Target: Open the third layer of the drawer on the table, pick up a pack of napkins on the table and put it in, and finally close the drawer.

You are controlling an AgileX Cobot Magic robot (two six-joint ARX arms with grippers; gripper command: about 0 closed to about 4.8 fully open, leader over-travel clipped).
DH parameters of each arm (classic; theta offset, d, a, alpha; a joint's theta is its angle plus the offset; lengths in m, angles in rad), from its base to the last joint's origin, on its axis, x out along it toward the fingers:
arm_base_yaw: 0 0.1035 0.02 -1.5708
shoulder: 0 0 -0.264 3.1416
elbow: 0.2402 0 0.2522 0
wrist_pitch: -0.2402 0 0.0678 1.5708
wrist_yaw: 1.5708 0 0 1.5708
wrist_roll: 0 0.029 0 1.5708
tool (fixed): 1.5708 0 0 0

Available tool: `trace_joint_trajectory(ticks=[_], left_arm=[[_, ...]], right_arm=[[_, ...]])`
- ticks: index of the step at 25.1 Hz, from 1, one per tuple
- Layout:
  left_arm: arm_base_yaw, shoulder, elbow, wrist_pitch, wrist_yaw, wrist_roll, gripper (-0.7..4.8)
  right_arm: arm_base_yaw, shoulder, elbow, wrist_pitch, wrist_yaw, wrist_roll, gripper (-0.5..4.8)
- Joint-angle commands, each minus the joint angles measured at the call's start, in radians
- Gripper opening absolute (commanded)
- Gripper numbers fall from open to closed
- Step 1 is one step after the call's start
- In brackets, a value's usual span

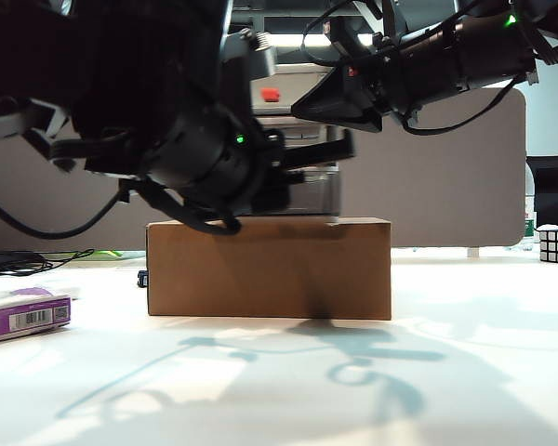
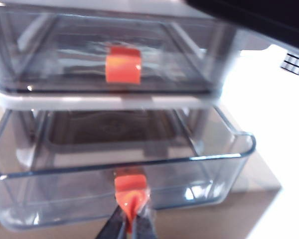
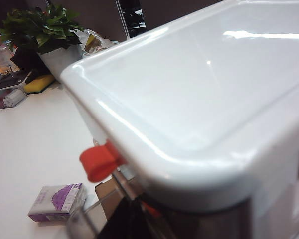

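Left pincer (image 2: 131,230) clamped on red handle (image 2: 131,188) of third layer (image 2: 199,174), pulled out; right pincer shut, above drawer (image 3: 199,99).

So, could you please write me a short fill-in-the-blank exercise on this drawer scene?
1. The left gripper is shut on the lowest drawer's ____ handle.
2. That drawer is pulled partly ____.
3. The cabinet stands on a brown ____ box.
4. The purple pack of napkins lies on the ____.

Missing words: red; open; cardboard; table
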Motion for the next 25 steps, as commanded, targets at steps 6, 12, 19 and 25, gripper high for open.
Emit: trace_joint_trajectory(ticks=[6,12,19,25], left_arm=[[-0.124,-0.075,-0.005,-0.229,-0.124,-0.123,-0.06],[-0.164,-0.150,-0.007,-0.440,-0.126,-0.256,-0.06],[-0.200,-0.202,-0.032,-0.515,-0.130,-0.318,-0.06],[-0.230,-0.235,-0.048,-0.554,-0.143,-0.319,-0.06]], right_arm=[[-0.002,-0.002,0.004,0.011,0.036,0.000,-0.06],[-0.002,-0.002,0.004,0.011,0.036,0.000,-0.06],[-0.002,-0.002,0.004,0.011,0.035,0.001,-0.06],[-0.002,-0.002,0.004,0.010,0.035,0.000,-0.06]])
